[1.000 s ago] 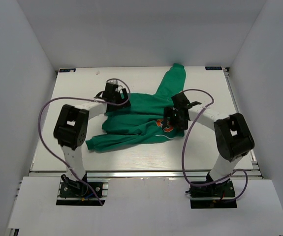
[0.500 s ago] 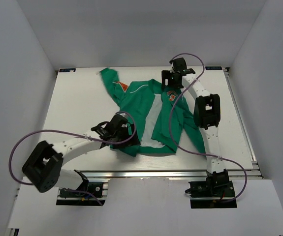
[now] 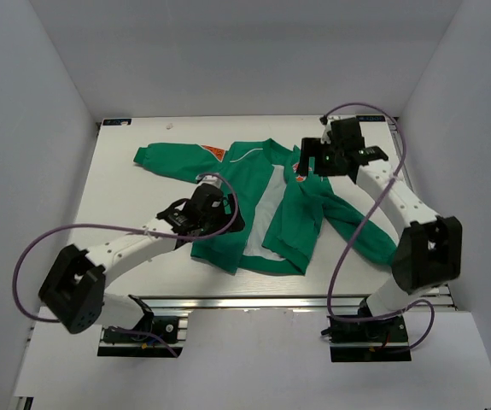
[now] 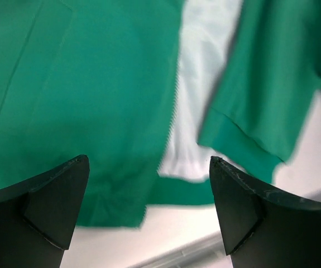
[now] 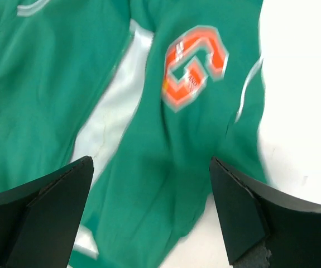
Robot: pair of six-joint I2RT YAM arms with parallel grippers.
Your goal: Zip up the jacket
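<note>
Jacket (image 3: 249,181) beneath left pincer (image 4: 149,162), right pincer (image 5: 152,161) (both wide, empty)

jacket (image 3: 243,181): green matt cloth (pale lining) | table (image 3: 117,188): smooth white

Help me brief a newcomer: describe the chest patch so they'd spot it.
On the white table lies an open green jacket. Its chest patch sits by the right claw: an orange G, unlike the orange sleeve patch.
</note>
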